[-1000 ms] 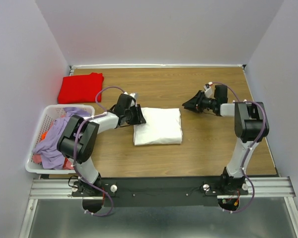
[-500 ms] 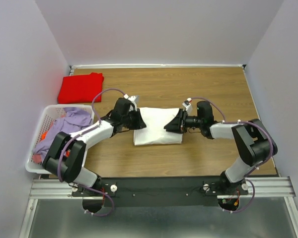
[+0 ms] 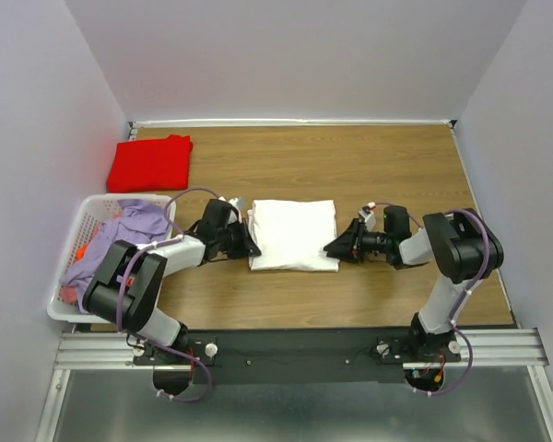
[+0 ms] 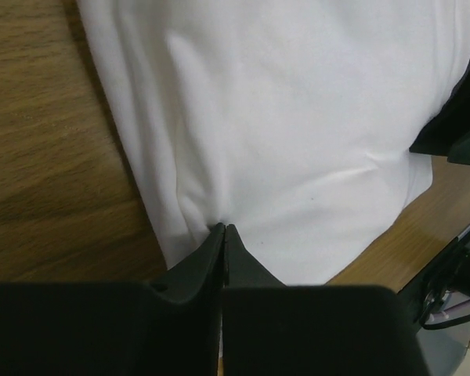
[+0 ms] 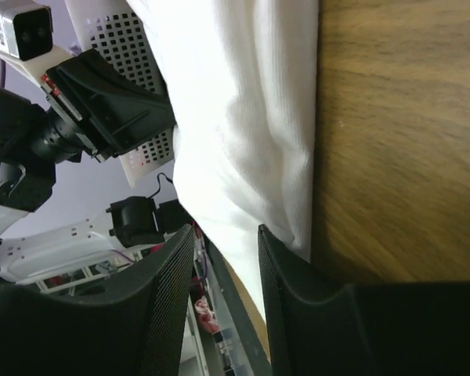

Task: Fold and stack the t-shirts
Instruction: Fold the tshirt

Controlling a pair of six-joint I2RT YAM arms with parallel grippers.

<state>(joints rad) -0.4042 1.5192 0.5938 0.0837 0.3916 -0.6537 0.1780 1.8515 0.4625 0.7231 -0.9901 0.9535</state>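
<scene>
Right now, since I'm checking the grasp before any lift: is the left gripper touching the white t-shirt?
Touching. The left wrist view shows the left gripper shut on the edge of the white t-shirt, wrinkles converging at its tips.

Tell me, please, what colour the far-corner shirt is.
The t-shirt is bright red, clearest in the top external view.

We look down on a wood-grain table [image 3: 387, 166] boxed in by 3 plain pale-lilac walls [image 3: 286, 55] under soft, even light; an aluminium rail [image 3: 498, 348] runs along its near edge, with a dull grey surface [image 3: 304, 414] below it.
</scene>
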